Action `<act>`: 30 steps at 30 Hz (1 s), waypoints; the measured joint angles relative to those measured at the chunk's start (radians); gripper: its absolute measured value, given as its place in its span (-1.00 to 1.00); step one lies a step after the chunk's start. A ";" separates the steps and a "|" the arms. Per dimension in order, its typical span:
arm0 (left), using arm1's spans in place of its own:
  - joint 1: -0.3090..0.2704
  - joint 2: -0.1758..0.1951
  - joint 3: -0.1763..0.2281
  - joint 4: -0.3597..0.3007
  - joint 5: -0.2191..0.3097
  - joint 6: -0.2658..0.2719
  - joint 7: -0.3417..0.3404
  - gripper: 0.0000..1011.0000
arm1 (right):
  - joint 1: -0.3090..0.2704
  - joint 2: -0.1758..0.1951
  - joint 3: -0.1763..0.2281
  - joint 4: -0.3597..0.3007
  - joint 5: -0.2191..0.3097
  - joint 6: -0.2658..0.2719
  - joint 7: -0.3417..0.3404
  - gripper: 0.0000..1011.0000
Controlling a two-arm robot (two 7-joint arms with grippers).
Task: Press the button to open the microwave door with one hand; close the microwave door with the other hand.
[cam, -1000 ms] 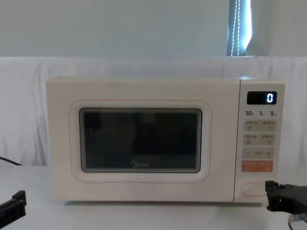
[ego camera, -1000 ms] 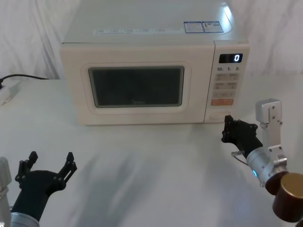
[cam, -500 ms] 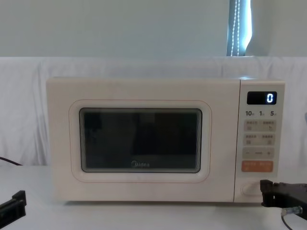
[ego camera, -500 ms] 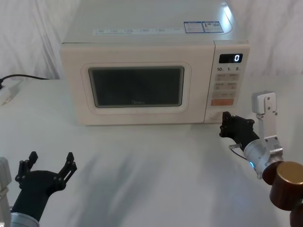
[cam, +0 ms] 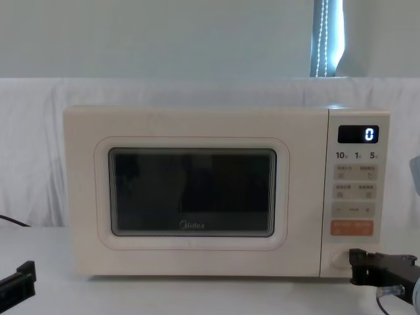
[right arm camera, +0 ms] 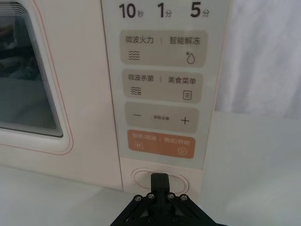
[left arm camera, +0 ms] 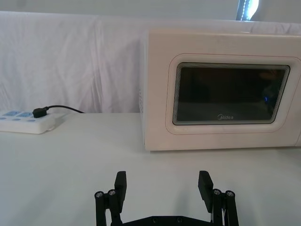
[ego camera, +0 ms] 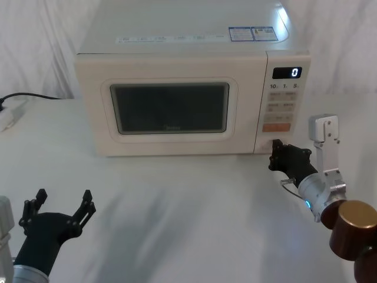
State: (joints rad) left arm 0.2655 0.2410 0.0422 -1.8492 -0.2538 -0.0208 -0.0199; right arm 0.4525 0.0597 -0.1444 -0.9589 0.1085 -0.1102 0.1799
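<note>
The microwave (ego camera: 182, 88) stands at the back of the white table (ego camera: 177, 224), its door (ego camera: 171, 106) shut flush with the cream front. The dark window (cam: 191, 191) carries the grey Midea logo along its lower edge, and a thin pink outline runs round it. To the right of the door is the control panel (cam: 355, 197), whose display (ego camera: 287, 72) reads 0.

The button (right arm camera: 160, 179) sits at the very bottom of that panel, just under the orange key (right arm camera: 161, 144) (it is the wide cream pill with the raised outline).

The right gripper (ego camera: 277, 154) reaches forward from the lower right, low over the table, with its tip right at the button. In the right wrist view its fingers (right arm camera: 160, 181) are pressed together into a single black point that overlaps the middle of the button; whether it touches the key cannot be told. In the chest view the black tip (cam: 356, 261) covers the button's right end.

The left gripper (ego camera: 62, 207) is parked near the front left of the table, well apart from the microwave, its fingers (left arm camera: 121, 183) spread wide and holding nothing. A power strip (left arm camera: 26, 123) with a black plug lies at the far left.
</note>
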 joint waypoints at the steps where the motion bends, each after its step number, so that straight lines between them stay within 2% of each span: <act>1: 0.000 0.000 0.000 0.000 0.000 0.000 0.000 0.98 | 0.001 -0.001 0.002 0.004 0.002 -0.002 0.001 -1.00; 30: 0.000 0.000 0.000 0.000 0.000 0.000 0.000 0.98 | 0.043 -0.010 0.010 0.095 0.014 -0.049 0.014 -1.00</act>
State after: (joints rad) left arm 0.2655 0.2410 0.0422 -1.8492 -0.2538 -0.0207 -0.0199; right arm 0.4955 0.0499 -0.1340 -0.8641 0.1229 -0.1591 0.1939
